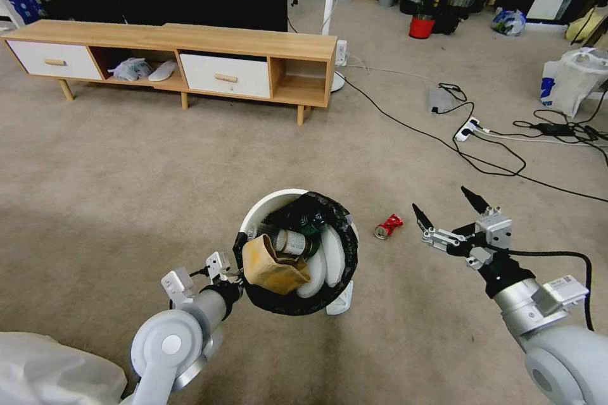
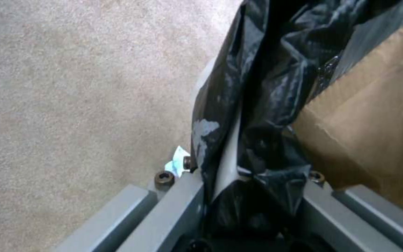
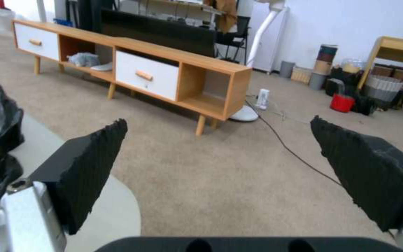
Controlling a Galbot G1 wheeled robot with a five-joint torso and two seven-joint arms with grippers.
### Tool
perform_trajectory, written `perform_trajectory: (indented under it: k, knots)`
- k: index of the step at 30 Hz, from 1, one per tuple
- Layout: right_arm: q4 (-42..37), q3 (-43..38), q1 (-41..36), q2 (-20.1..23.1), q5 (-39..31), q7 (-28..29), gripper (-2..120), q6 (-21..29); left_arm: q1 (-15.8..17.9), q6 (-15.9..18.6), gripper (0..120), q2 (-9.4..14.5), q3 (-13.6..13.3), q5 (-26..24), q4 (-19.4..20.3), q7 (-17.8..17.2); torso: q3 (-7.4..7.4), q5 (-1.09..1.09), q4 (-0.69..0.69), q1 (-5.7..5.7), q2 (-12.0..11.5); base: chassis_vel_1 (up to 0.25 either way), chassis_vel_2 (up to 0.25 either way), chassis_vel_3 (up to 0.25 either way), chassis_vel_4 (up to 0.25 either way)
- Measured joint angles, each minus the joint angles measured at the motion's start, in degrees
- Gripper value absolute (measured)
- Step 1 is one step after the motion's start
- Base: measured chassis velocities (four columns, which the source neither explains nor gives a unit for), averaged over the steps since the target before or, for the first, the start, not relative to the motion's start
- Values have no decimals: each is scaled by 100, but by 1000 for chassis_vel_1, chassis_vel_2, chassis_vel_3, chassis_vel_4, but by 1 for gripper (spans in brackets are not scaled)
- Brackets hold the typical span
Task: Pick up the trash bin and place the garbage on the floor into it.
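The trash bin (image 1: 272, 202), white with a black bag liner, is in the middle of the head view, its mouth tipped toward me. Inside lie a brown paper carton (image 1: 273, 264), cans and smooth, curved white things. My left gripper (image 1: 235, 275) is shut on the bin's left rim; the left wrist view shows its fingers clamping the bagged rim (image 2: 229, 154) beside the carton (image 2: 374, 122). A crushed red can (image 1: 387, 226) lies on the carpet floor (image 1: 126, 190) right of the bin. My right gripper (image 1: 441, 200) hangs open just right of the can, with nothing between its pads (image 3: 85, 168).
A long wooden TV cabinet (image 1: 190, 50) stands across the back. Black cables and a power strip (image 1: 468, 130) sprawl over the carpet at the right. A large white plastic bag (image 1: 570, 79) and a red bucket (image 1: 422, 26) stand farther off. Open carpet lies to the left.
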State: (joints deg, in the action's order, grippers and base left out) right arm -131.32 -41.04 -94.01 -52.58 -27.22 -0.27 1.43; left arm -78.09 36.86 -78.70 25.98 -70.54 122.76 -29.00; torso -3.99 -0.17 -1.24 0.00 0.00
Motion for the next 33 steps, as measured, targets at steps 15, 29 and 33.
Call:
perform_trajectory:
  k: [15, 29, 33]
  knots:
    - [-23, -77, -30, -52, 8, -116, 100, 146, 145, -18, 0, -15, 18, -64, -56, -26, 0, 0, 1, 0, 0, 0, 0, 0, 0]
    - [-5, -82, -43, -65, -16, -115, 100, 192, 316, -26, 0, 0, -49, -168, -170, -101, 0, 0, 1, 0, 0, 0, 0, 0, 0]
    - [-21, -167, -121, -85, -20, -114, 100, 202, 431, -31, 0, 33, -115, -226, -237, -130, 0, 0, 0, 0, 0, -13, 12, 18, -15]
